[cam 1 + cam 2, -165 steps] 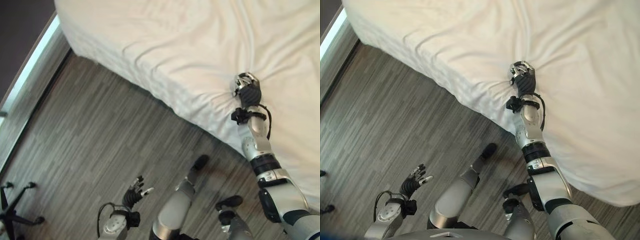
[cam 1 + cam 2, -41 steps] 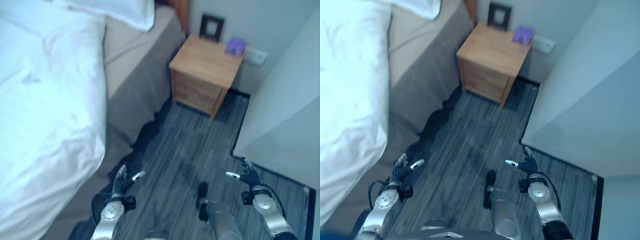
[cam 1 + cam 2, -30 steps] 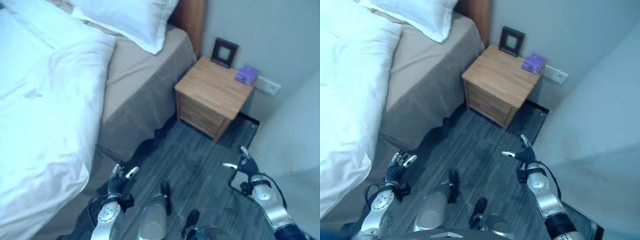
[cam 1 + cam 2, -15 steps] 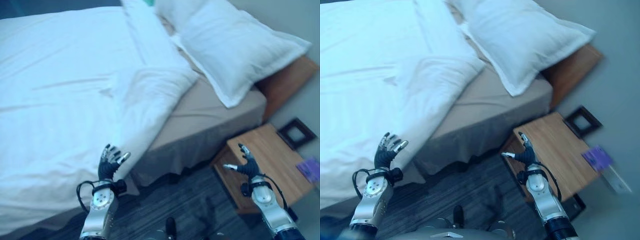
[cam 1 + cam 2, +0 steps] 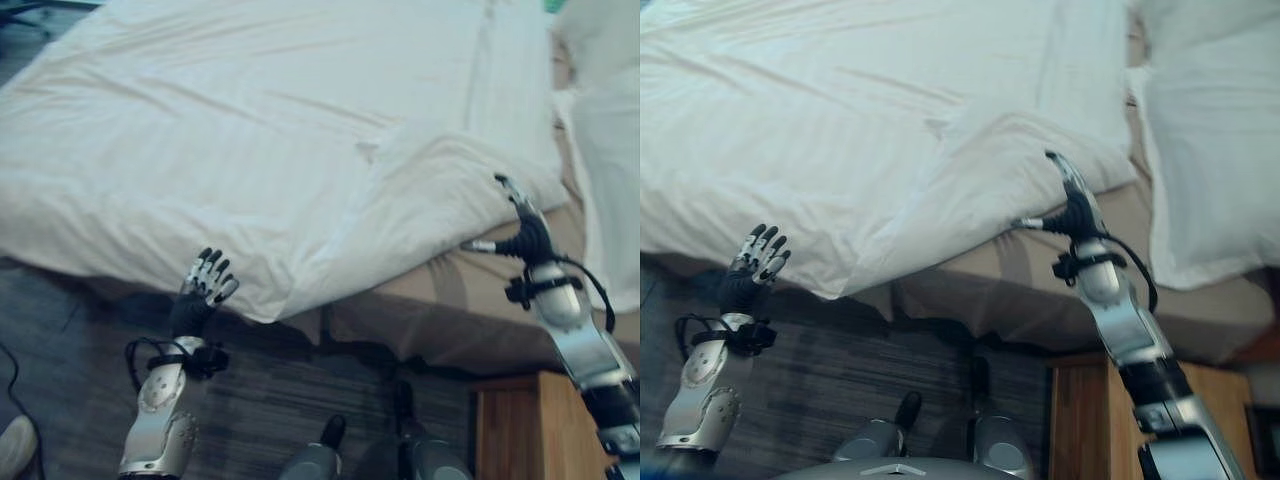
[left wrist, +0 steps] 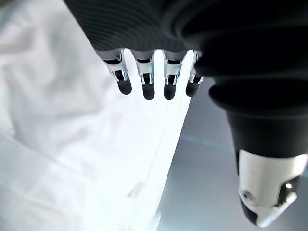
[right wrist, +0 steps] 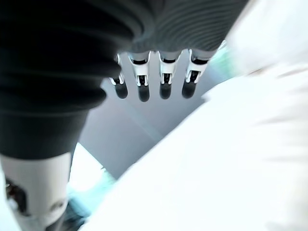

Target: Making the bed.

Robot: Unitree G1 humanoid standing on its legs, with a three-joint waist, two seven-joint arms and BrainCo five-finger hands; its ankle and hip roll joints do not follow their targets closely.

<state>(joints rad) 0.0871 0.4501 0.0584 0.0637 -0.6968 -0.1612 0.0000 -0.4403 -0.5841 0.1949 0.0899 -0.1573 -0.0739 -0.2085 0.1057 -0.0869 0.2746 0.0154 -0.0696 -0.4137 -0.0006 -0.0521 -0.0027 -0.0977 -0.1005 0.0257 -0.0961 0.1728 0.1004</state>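
Wooden nightstand (image 5: pixel 510 425) nearest, at lower right by bed base. Left hand (image 5: pixel 200 293) hovered over floor beside bed, fingers straight and spread, empty — just below hanging edge of white duvet (image 5: pixel 260 150). Right hand (image 5: pixel 1068 205) raised at folded-back duvet corner, fingers extended, thumb apart, holding nothing; contact with fabric unclear. Beyond corner — bare tan sheet (image 5: pixel 1040 262); pillow (image 5: pixel 1205 140) farther right.

A light wooden nightstand (image 5: pixel 510 425) stands near right on the dark striped plank floor (image 5: pixel 70 370).
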